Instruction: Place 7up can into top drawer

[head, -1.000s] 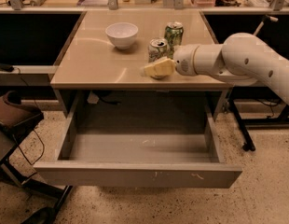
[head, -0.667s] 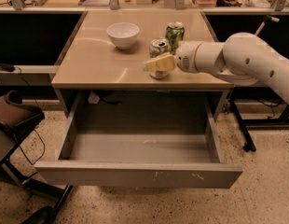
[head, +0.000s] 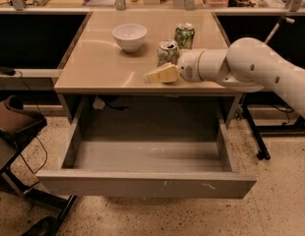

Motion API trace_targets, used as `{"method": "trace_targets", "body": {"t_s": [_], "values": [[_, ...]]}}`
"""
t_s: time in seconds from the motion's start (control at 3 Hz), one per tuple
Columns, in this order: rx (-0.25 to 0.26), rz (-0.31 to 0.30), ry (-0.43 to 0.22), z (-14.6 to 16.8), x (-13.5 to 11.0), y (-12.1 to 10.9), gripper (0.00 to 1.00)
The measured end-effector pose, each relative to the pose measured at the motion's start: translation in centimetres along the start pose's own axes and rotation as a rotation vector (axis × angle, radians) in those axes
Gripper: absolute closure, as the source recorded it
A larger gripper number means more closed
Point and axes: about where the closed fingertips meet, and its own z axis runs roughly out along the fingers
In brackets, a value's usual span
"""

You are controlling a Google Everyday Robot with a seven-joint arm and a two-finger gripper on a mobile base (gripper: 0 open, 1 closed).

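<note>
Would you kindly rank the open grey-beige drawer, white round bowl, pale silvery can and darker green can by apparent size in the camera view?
1. Grey-beige top drawer
2. White round bowl
3. Pale silvery 7up can and darker green can: alike, unranked
The gripper's open fingers are around the 7up can.

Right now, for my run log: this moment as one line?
pincer: over desk front, open fingers either side of 7up can | 7up can: upright on desk | drawer: open, can not in it

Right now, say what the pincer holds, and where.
Nothing visibly: the pincer sits low over the desk, its open fingers around the upright 7up can.
</note>
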Motion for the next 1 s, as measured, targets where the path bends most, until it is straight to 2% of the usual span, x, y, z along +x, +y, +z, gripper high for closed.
{"method": "trace_targets", "body": {"t_s": [0.33, 1.0], "values": [[-0.001, 0.000, 0.000, 0.02, 0.01, 0.03, 0.19], [-0.001, 0.000, 0.000, 0.02, 0.01, 0.03, 0.65]]}}
